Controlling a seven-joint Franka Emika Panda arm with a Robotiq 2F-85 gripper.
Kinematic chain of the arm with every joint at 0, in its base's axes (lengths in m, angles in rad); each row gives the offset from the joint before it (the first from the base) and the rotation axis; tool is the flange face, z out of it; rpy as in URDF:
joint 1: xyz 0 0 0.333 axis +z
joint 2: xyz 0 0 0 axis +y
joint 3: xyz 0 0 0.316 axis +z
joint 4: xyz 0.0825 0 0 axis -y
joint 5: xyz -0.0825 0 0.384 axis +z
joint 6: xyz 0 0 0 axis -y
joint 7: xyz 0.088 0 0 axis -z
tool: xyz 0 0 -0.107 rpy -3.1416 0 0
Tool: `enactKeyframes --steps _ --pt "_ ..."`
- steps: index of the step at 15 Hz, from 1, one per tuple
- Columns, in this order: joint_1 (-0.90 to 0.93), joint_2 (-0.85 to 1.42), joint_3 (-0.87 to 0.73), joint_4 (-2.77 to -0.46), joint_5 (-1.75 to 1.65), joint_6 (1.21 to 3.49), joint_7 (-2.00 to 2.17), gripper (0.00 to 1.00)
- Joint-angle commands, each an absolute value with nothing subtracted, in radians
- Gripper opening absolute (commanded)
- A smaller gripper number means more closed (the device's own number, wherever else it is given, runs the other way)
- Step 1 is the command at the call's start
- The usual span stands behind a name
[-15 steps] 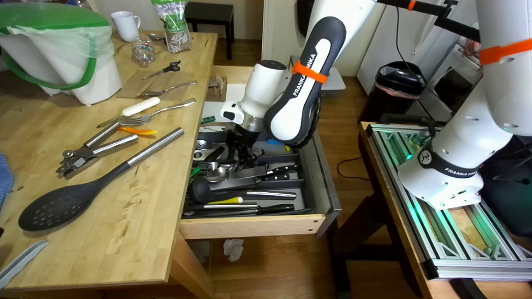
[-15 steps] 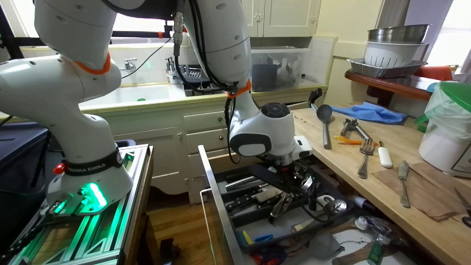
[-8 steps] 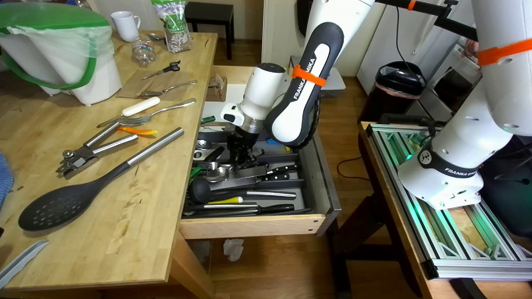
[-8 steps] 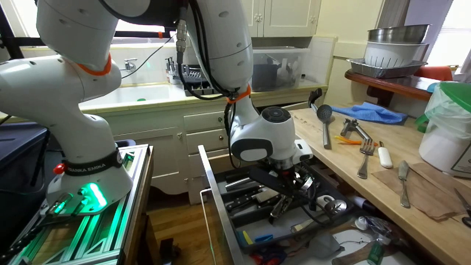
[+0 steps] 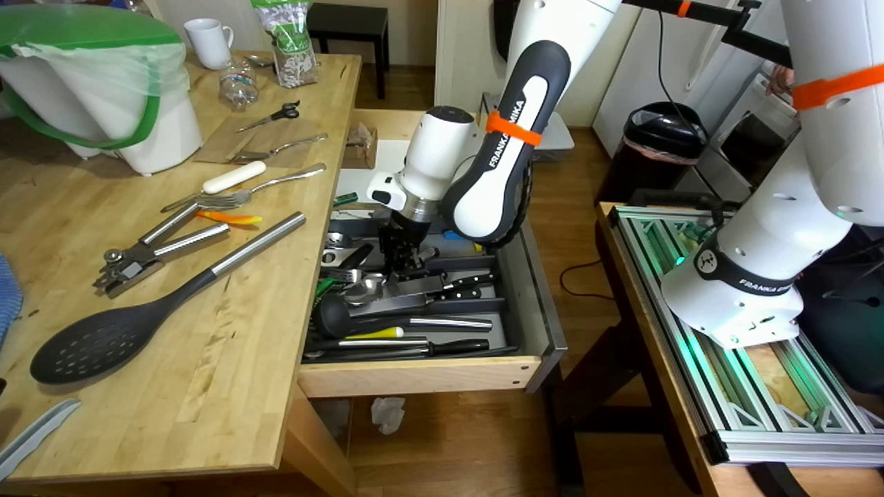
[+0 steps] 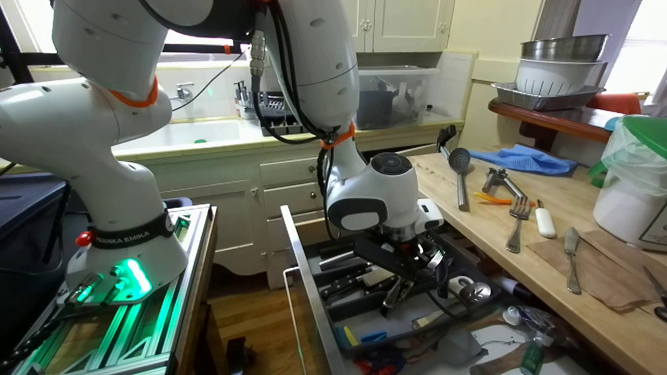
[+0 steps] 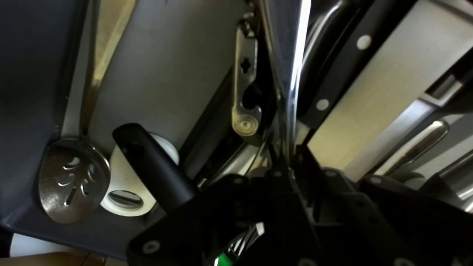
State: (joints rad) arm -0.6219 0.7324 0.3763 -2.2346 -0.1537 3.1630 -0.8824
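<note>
One metal utensil point(image 7: 289, 107), shiny w/ v. bright edge, is in claw point(image 7: 288, 157).

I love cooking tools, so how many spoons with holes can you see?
2: a black spoon on the table, a metal spoon in the drawer; others may be hidden.

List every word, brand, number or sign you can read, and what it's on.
"FRANKA" and "MIKA", split by an orange strap: robot arm.
"FRANKA E", the rest unclear, beside a round emblem: black band round the robot's base.
"RANKA EMIKA": black band again.
Too small or blurred to read: bag, bottle, label on the white bin.
</note>
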Motion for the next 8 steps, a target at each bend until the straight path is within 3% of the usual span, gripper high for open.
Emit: enactKeyframes --steps 1,5,8 --pt "-0.616 0.757 0.362 -2.224 -0.196 3.195 -0.847 0.12" --pt "-0.616 0.757 0.357 -2.221 -0.205 3.199 -0.846 0.07" --pt "-0.613 0.759 0.351 -2.218 -0.21 3.199 -0.844 0.09"
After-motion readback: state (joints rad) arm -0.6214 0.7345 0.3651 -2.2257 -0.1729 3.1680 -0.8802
